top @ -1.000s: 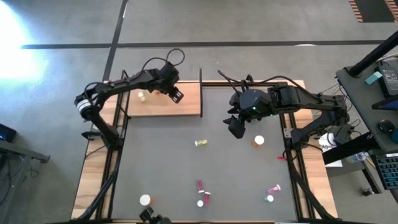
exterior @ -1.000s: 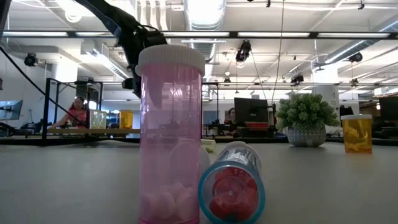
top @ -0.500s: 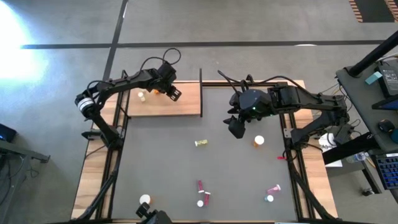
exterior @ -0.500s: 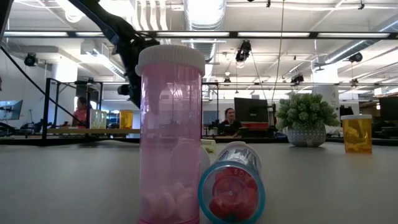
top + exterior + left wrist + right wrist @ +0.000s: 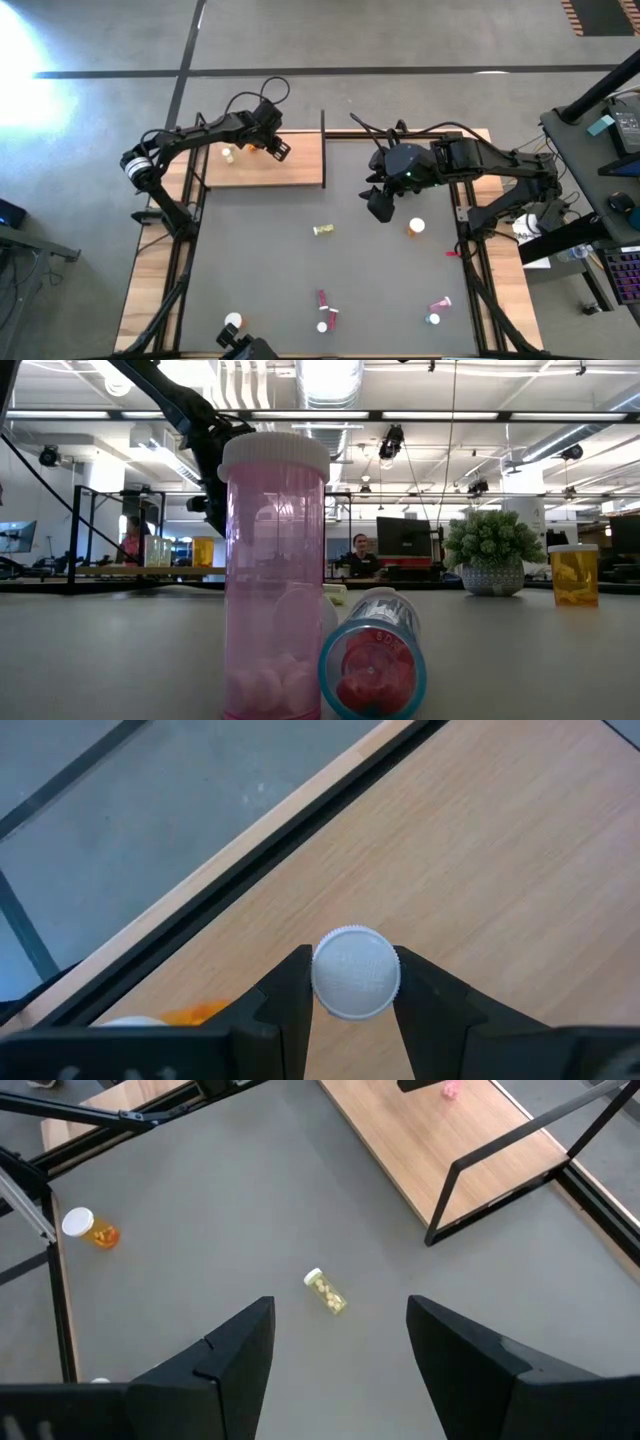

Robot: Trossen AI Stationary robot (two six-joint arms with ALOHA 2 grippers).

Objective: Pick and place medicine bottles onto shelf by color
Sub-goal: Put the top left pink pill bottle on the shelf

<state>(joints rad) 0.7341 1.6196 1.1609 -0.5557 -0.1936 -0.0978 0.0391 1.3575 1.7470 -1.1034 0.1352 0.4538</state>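
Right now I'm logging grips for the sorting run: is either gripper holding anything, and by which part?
The left gripper holds a white-capped bottle over the shelf, fingers closed on opposite sides of its cap. The right gripper is open and holds nothing.

A grey concrete floor point(image 5: 400, 40) crossed by dark lines surrounds the table. Beyond it lies an open office with long ceiling lights point(image 5: 330, 372), exposed ducts, hanging cameras, monitors point(image 5: 402, 538) on desks, and two seated people point(image 5: 357, 550).
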